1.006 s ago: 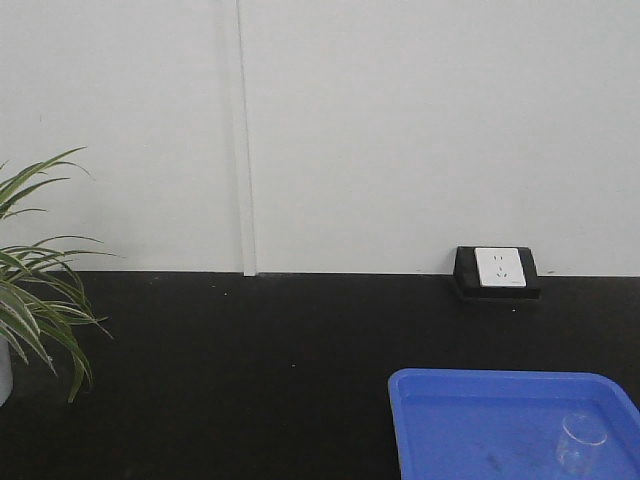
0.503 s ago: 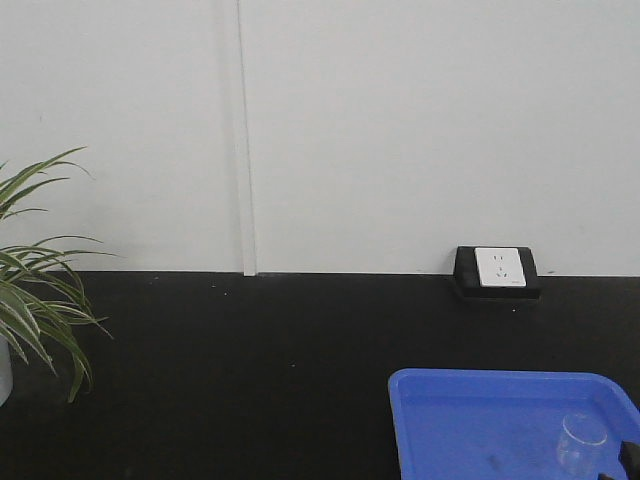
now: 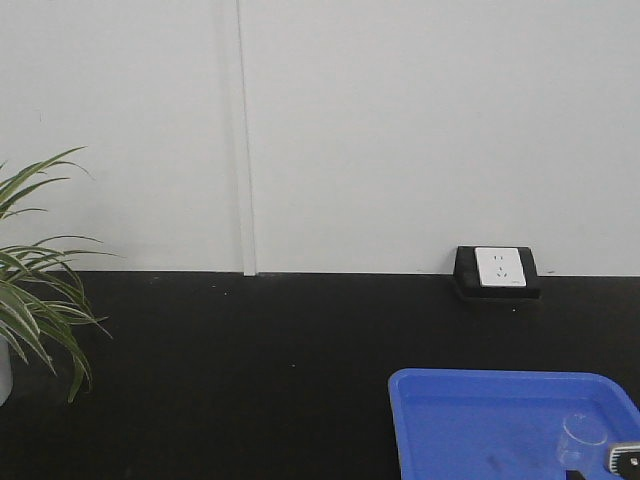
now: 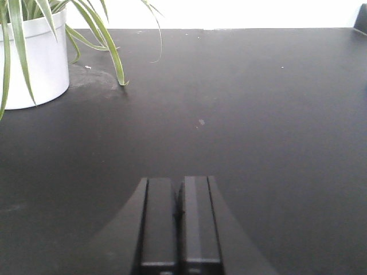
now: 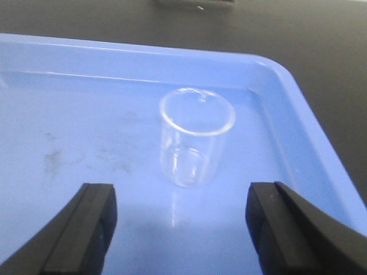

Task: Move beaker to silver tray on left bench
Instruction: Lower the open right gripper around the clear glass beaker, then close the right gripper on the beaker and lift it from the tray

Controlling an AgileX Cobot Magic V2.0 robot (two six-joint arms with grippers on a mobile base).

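We saw the beaker (image 5: 196,137) upright in the blue tray (image 5: 114,47), straight ahead of the right gripper (image 5: 182,226), its jaws spread wide. The left gripper (image 4: 179,226) had its jaws pressed together.

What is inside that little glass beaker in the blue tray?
The beaker looks empty; only the blue tray shows through its clear wall. Nothing hides its inside.

Matte black bench worktop (image 3: 250,350): it runs the full width against a white wall, with a dull surface and a few pale specks. A large blue rectangular plastic tray (image 3: 500,377) sits flat on it. A black socket box with a white outlet face (image 3: 497,272) stands behind the tray, at the wall. A white cylindrical plant pot (image 4: 34,63) with long green leaves stands far left of the tray, well apart.
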